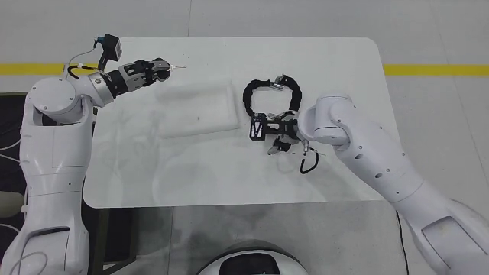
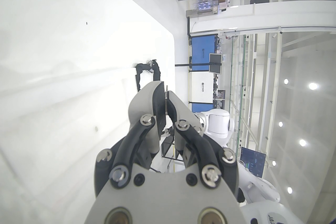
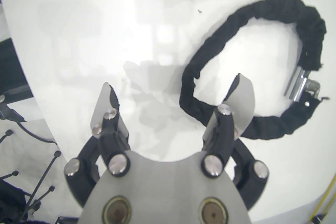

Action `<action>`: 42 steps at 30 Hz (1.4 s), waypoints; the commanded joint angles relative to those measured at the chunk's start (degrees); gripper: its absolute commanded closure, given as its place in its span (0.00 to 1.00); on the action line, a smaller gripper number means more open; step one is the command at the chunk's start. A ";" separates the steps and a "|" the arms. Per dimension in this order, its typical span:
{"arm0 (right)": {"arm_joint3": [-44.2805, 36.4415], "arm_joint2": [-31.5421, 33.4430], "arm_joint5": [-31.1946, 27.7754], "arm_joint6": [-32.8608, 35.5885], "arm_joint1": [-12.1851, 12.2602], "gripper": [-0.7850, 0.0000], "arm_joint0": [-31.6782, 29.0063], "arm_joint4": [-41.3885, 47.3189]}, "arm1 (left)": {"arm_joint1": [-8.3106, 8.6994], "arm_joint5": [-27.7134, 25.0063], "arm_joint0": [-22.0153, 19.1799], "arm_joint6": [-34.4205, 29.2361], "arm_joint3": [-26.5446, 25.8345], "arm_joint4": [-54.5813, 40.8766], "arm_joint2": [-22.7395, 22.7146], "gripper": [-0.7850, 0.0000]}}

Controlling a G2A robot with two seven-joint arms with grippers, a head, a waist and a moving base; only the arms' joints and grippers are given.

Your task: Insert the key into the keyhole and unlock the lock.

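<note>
Key (image 2: 166, 104) is pinched edge-on between the pads of my left gripper (image 1: 160, 69), its fingers drawn narrow onto it, and the thin tip pokes out past them in the top view. That arm sits over the far left part of the table (image 1: 229, 176), just beyond a white pad (image 1: 200, 111) lying flat near the middle. Well apart from it, on the right half, the chain lock (image 1: 258, 92) lies curled in a loop, wrapped in a black fabric sleeve, with a shiny metal end piece (image 3: 299, 86) showing where the sleeve stops. My right gripper (image 3: 174, 89) is at the near side of that loop, fingers spread wide and holding nothing. From its wrist camera one finger overlaps the chain's near stretch, and I cannot tell whether it touches.
</note>
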 commanded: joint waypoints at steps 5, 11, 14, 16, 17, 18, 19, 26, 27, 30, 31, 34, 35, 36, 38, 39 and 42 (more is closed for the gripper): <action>0.55 -3.71 1.07 1.06 1.57 0.52 2.19 0.28 | 0.00 0.00 0.00 0.00 0.00 0.00 0.00 1.00; 0.06 -5.56 0.07 0.06 1.60 0.35 3.35 -1.44 | 0.00 0.00 0.00 0.00 0.00 0.00 0.00 1.00; -0.42 -5.37 -0.35 -0.36 1.03 0.28 3.13 -3.09 | 0.00 0.00 0.00 0.00 0.00 0.00 0.00 1.00; -1.14 -4.76 -0.95 -0.97 0.50 0.29 2.80 -4.11 | 0.00 0.00 0.00 0.00 0.00 0.00 0.00 1.00; -1.28 -4.40 -1.08 -1.10 0.22 0.37 2.52 -4.75 | 0.00 0.00 0.00 0.00 0.00 0.00 0.00 1.00; -1.33 -4.26 -1.05 -1.07 -0.07 0.40 2.20 -5.60 | 0.00 0.00 0.00 0.00 0.00 0.00 0.00 1.00; -1.29 -4.28 -0.97 -0.99 -0.38 0.40 1.96 -6.53 | 0.00 0.00 0.00 0.00 0.00 0.00 0.00 1.00; 0.83 -1.98 0.19 -1.21 -2.93 0.56 -0.09 -9.52 | 0.00 0.00 0.00 0.00 0.00 0.00 0.00 1.00; 1.19 -1.74 0.48 -1.06 -3.30 0.58 -0.41 -10.15 | 0.00 0.00 0.00 0.00 0.00 0.00 0.00 1.00; 2.87 -0.89 0.91 -0.23 -4.47 0.64 -1.29 -10.00 | 0.00 0.00 0.00 0.00 0.00 0.00 0.00 1.00; 3.26 -0.48 1.39 0.24 -4.84 0.71 -1.44 -10.26 | 0.00 0.00 0.00 0.00 0.00 0.00 0.00 1.00; 3.69 0.59 2.01 1.99 -5.70 1.00 -1.85 -11.40 | 0.00 0.00 0.00 0.00 0.00 0.00 0.00 1.00; 3.73 0.75 2.23 2.22 -5.85 1.00 -2.08 -11.60 | 0.00 0.00 0.00 0.00 0.00 0.00 0.00 1.00; 3.95 0.63 2.40 2.39 -5.91 1.00 -2.26 -11.41 | 0.00 0.00 0.00 0.00 0.00 0.00 0.00 1.00; 3.50 1.14 2.87 2.86 -5.68 1.00 -2.01 -9.83 | 0.00 0.00 0.00 0.00 0.00 0.00 0.00 1.00; 3.01 1.23 3.27 3.27 -5.34 1.00 -1.95 -8.86 | 0.00 0.00 0.00 0.00 0.00 0.00 0.00 1.00; 0.06 2.11 4.26 4.27 -3.31 1.00 -1.46 -2.19 | 0.00 0.00 0.00 0.00 0.00 0.00 0.00 1.00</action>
